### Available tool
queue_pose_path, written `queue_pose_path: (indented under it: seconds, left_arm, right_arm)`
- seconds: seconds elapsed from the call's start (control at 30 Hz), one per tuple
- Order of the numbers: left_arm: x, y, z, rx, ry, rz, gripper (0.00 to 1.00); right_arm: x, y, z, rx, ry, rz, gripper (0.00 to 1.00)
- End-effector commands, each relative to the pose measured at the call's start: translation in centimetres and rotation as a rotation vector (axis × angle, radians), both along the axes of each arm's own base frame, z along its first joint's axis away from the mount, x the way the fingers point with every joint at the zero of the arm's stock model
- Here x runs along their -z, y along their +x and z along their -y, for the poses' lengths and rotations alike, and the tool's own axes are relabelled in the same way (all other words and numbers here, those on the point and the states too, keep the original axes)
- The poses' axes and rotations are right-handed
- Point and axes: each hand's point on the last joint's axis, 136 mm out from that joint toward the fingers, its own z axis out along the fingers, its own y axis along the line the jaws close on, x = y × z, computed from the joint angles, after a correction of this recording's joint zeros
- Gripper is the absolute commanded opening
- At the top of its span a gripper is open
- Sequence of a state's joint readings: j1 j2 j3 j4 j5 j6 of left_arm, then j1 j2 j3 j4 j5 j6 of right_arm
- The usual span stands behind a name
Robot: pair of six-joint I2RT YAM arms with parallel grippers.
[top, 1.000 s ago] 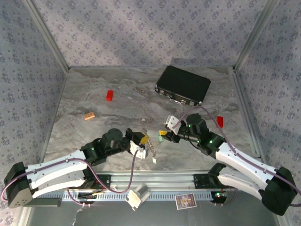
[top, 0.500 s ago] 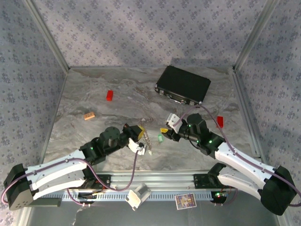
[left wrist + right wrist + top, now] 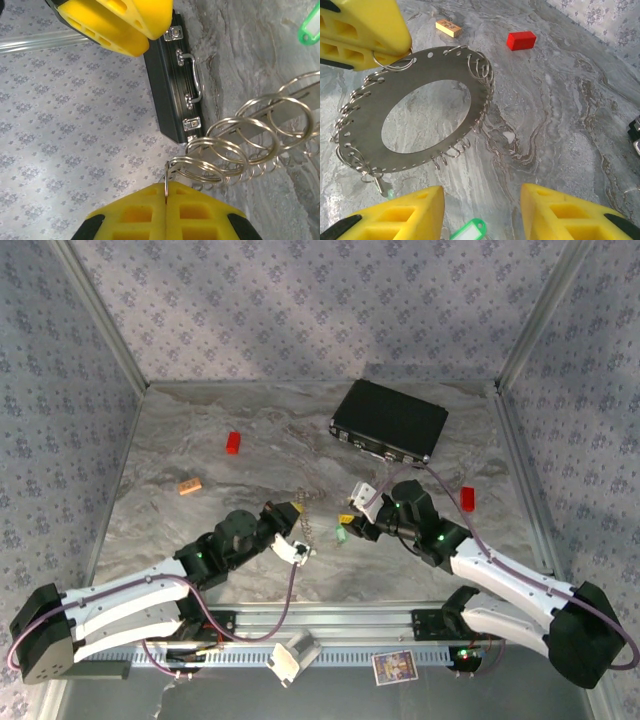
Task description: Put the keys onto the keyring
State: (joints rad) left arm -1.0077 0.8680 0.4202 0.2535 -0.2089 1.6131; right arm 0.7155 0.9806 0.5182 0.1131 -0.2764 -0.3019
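**A:** Where's the keyring (image 3: 425, 65)?

**B:** Tilted above the desk (image 3: 560, 100), ahead of the right pincer (image 3: 481, 190). The left pincer (image 3: 166, 190) is clamped tight on one rim loop (image 3: 192, 167).

**A:** And the key (image 3: 468, 232)?

**B:** Green-headed, on the desk below the right pincer's parted fingers, seemingly ungripped.

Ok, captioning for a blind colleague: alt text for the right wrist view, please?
The left gripper, upper left, pinches a loop on the rim of the keyring, a flat silvery ring fringed with wire loops. The right gripper stands open below, a green key beyond its yellow fingers, on the marbled table behind.
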Motion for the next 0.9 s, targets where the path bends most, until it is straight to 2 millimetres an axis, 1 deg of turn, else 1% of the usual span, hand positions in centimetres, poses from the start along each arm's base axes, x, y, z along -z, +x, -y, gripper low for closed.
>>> queue_pose_path:
  seconds: [0.0, 0.2, 0.3, 0.4, 0.5, 0.7, 0.87]
  left_arm:
    - [-2.1, 0.7, -0.1, -0.017, -0.025, 0.081, 0.00]
    - [-1.4, 0.7, -0.2, -0.018, -0.011, 0.044, 0.00]
    - [-1.0, 0.5, -0.3, -0.025, -0.014, -0.024, 0.00]
    - [-1.0, -0.1, -0.4, -0.016, -0.050, -0.081, 0.00]
    - [-1.5, -0.5, -0.6, -0.012, -0.096, -0.100, 0.00]
    - [-2.7, -0.9, -1.1, -0.006, -0.161, -0.068, 0.00]
    - [-2.6, -0.9, -1.3, -0.009, -0.150, -0.052, 0.00]
  right_arm:
    - [0.2, -0.1, -0.2, -0.007, 0.022, -0.011, 0.44]
    - [0.2, 0.0, -0.4, -0.012, 0.021, -0.012, 0.44]
    - [-0.1, -0.1, -0.5, -0.020, 0.028, -0.011, 0.44]
    - [-0.4, -0.5, -0.6, -0.036, 0.034, -0.009, 0.44]
    - [-0.5, -0.7, -0.7, -0.050, 0.040, -0.006, 0.44]
    - [-0.7, -0.7, -0.8, -0.059, 0.044, -0.001, 0.44]
    - [-0.7, -0.7, -0.9, -0.059, 0.048, -0.001, 0.44]
